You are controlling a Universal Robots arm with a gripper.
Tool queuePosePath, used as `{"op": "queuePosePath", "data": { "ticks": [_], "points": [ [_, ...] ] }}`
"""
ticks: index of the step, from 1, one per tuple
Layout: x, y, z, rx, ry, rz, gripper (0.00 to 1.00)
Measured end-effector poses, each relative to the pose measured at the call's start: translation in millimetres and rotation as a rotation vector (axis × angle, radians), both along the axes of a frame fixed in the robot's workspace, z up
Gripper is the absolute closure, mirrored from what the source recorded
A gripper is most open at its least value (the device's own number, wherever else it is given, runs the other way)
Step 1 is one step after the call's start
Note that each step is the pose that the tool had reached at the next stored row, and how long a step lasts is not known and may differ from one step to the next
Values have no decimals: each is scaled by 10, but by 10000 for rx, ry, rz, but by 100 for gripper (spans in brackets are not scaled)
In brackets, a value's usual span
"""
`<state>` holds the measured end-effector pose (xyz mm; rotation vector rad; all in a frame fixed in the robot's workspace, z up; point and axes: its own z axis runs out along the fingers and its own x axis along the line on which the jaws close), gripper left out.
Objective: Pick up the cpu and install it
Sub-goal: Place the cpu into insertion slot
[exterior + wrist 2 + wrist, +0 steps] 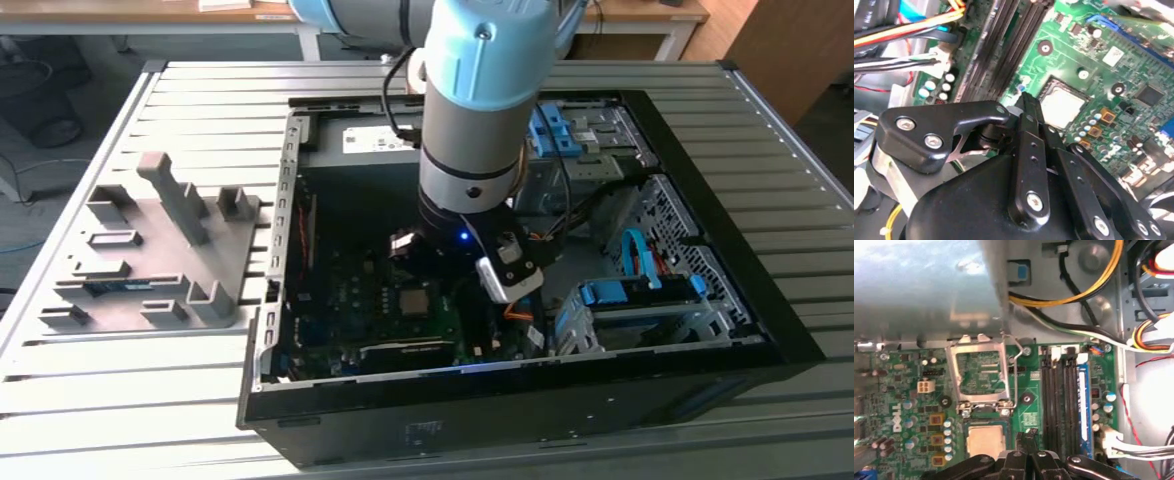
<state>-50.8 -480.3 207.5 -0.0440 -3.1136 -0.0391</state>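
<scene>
Reaching down into the open computer case (667,330), the robot arm (474,120) hangs right over the green board (360,310) at the bottom. The case lies on its side on a tabletop (200,400) made of pale slats. On the exterior view's left, a grey holder (154,255) with upright blocks sits on the tabletop beside the case. The cpu (986,441) is a small square chip with a dull silver top. It lies flat in its socket on the green board, and you can see it in both wrist views (1063,106) and in the exterior view (416,299). The black fingers (1029,112) are pressed close together with hardly any gap, and they have nothing between them. Their tips are just beside the cpu, at its edge, but it is hard to tell if they touch it. In the first wrist view the fingers (1026,440) show at the picture's edge, next to the chip. A metal frame (981,375) for the socket stands swung up and open right beside the cpu. Long black slots (1059,395) run along the board near the socket. Yellow, black and white wires (1079,295) bend across the grey metal wall of the case.
</scene>
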Motion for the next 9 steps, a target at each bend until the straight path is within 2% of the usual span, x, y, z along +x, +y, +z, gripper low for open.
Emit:
{"op": "queuePosePath", "data": {
  "ticks": [3,5,9],
  "points": [
    [1,64,22,1,-1,1,90],
    [0,80,74,0,-1,1,90],
    [-3,85,178,-1,-20,1,90]
  ]
}}
